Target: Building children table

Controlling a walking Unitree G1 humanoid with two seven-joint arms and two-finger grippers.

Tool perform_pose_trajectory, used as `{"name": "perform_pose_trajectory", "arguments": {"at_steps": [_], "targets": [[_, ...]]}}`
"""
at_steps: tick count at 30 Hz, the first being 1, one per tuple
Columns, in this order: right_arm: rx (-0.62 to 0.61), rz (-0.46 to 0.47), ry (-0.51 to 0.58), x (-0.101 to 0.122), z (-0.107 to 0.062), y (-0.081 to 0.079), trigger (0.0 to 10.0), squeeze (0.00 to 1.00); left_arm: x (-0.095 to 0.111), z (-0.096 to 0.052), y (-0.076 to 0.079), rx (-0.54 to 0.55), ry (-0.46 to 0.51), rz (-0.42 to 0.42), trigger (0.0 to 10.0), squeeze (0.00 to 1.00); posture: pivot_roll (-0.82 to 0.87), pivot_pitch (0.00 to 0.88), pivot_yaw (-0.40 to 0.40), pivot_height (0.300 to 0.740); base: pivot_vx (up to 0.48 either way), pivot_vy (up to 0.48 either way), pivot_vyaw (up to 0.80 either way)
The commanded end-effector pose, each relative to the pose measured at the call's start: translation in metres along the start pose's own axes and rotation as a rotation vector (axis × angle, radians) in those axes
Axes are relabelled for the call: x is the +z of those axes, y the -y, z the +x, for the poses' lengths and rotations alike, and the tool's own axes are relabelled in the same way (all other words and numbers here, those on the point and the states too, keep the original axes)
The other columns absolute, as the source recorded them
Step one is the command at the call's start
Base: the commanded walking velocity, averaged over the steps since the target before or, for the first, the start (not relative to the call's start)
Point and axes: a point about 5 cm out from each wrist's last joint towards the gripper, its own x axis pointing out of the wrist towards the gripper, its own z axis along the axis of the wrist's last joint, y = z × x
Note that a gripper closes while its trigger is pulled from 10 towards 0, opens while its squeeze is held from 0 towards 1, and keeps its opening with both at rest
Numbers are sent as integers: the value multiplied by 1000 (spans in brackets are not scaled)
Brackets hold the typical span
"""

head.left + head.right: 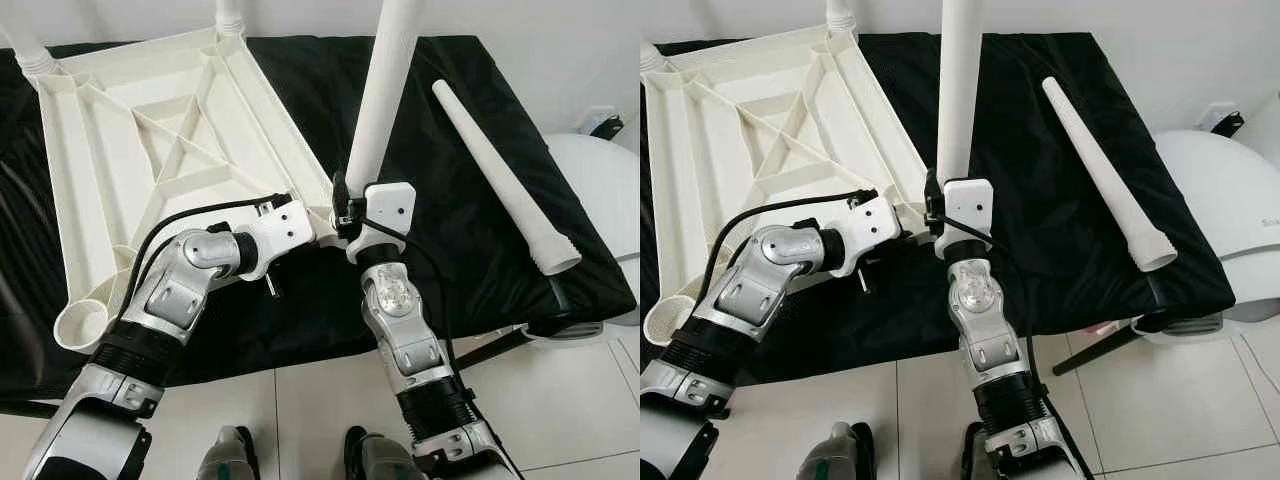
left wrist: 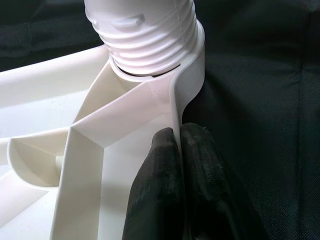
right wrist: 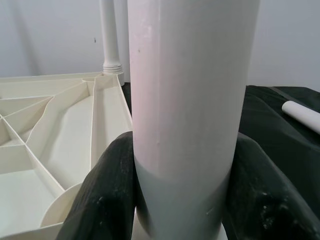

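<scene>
Black cloth (image 1: pixel 470 230) over low platform, white wall behind, pale floor tiles (image 1: pixel 560 410) at 6 o'clock. Upturned tabletop (image 1: pixel 150 150) at 10 o'clock, rim pinched by left gripper (image 2: pixel 179 165). Right gripper (image 3: pixel 182 200) clamped round upright leg (image 1: pixel 385 90); spare leg (image 1: pixel 500 180) at 3 o'clock.

Upturned tabletop (image 1: pixel 150 150) on cloth (image 1: pixel 450 220) at left, loose leg (image 1: pixel 500 180) lying right, upright leg (image 1: pixel 385 90) between

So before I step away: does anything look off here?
Nothing broken. One leg lies loose on the black cloth, and the tabletop's near-left socket is empty.
</scene>
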Motion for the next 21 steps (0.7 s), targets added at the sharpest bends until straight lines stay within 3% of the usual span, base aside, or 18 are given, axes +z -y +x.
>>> {"name": "perform_pose_trajectory", "arguments": {"at_steps": [1,21], "targets": [[-291,-70,-140,-26,-9,52,10000,0,-43,3,35,-153,-136,-115,10000,0,80,211,-6,740,0,0,0],[-290,-101,-102,-20,-5,68,10000,0,-43,5,34,-154,-136,-105,10000,0,70,196,-6,740,0,0,0]]}}
